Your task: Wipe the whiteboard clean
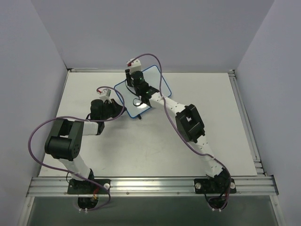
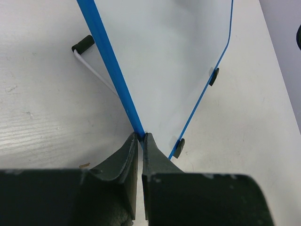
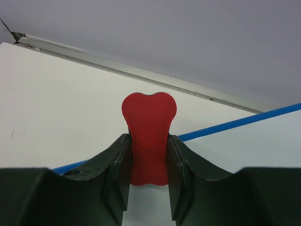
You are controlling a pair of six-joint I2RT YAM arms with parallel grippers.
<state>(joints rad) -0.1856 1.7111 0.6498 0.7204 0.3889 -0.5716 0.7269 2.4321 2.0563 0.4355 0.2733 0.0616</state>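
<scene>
The whiteboard (image 1: 149,89), white with a thin blue rim, rests on the table at the back centre. My left gripper (image 1: 117,98) is shut on its left rim; in the left wrist view the fingertips (image 2: 140,136) pinch the blue rim (image 2: 109,61), and the board face (image 2: 169,61) looks blank there. Two black feet (image 2: 214,76) show on its near edge. My right gripper (image 1: 136,83) is over the board, shut on the small red eraser (image 3: 149,136). The eraser stands up between the fingers, low over the board (image 3: 263,146), near its blue rim (image 3: 244,121).
A black-tipped white wire leg (image 2: 83,44) sticks out beside the board's left rim. Aluminium rails run along the table's back edge (image 3: 141,73) and right edge (image 1: 244,117). Grey walls close in the back and sides. Purple cables (image 1: 160,70) loop above the board.
</scene>
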